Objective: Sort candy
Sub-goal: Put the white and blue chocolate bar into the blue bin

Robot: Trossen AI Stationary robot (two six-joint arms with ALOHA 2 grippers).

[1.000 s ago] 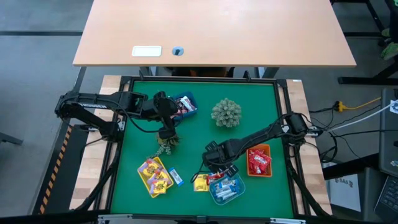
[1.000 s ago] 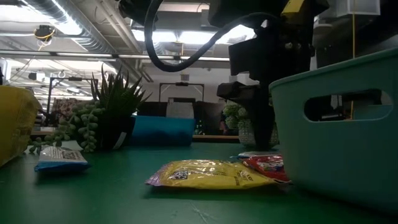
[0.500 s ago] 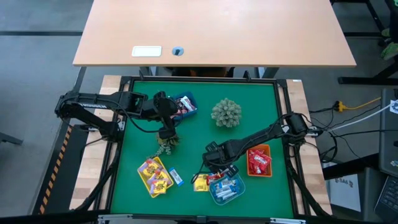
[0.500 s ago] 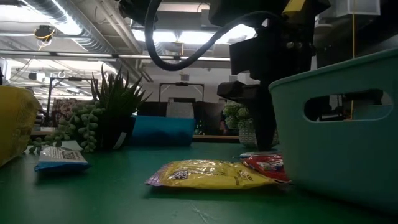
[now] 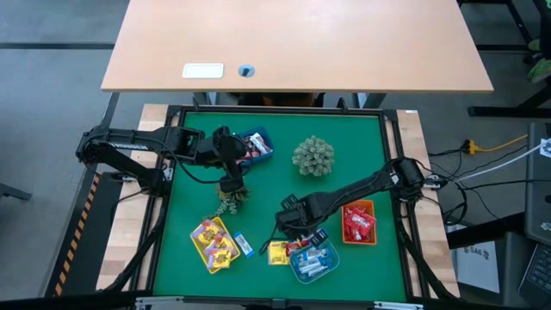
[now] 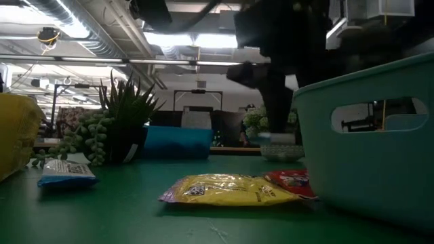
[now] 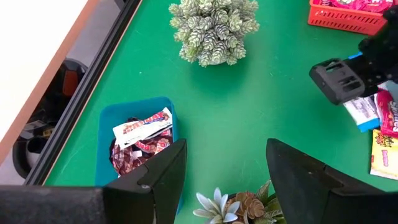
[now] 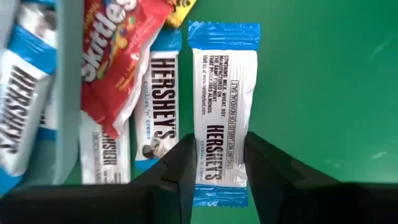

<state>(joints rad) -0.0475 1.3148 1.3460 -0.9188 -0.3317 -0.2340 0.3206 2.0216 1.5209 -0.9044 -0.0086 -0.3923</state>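
Reaching low over the mat, the right gripper (image 8: 219, 163) grasps a blue-and-white candy (image 8: 221, 115).

High view looks straight down on the whole green table (image 5: 344, 189). Low view sits at tabletop level, close beside the teal tray (image 6: 369, 135), facing the room. Left wrist view looks down from above; right wrist view hovers very near. High and left wrist views share the round plant (image 5: 312, 157)

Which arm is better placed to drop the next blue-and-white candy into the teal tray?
The right. Its gripper already grips a blue-and-white candy beside the teal tray; the left gripper is open, over by the blue tray.
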